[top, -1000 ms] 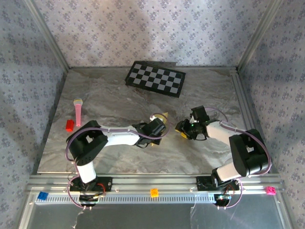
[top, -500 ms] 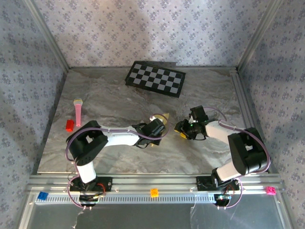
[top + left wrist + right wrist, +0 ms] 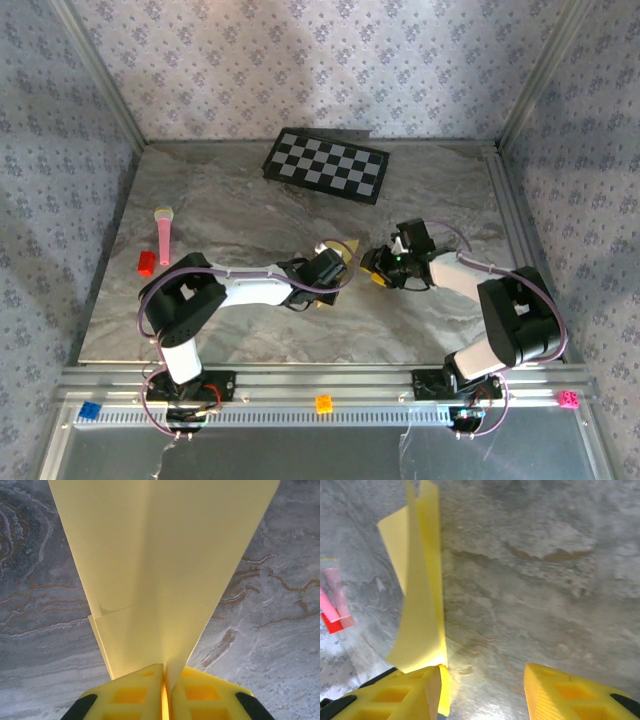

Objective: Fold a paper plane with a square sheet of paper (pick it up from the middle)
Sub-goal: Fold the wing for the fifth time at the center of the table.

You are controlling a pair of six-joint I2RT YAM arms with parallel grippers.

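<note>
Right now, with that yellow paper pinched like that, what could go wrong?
The left gripper pinches the folded paper at one narrow end, so it could slip or sag. The right gripper is open right beside the paper; closing off-target might crumple it or spoil the crease.

Items counted: two robot arms, left (image 3: 250, 288) and right (image 3: 470, 275); one paper plane (image 3: 160, 555); one checkerboard (image 3: 326, 166); one pink stick (image 3: 163, 235); one red block (image 3: 147, 262); three small rail blocks, blue (image 3: 90, 410), orange (image 3: 324, 403) and pink (image 3: 568, 399).

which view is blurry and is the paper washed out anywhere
Left wrist: sharp, the paper pale but evenly lit, the table veins crisp. Right wrist: soft all over, the pink stick at the left edge blurred. Top external: clear, a dim shadow on the back wall.
</note>
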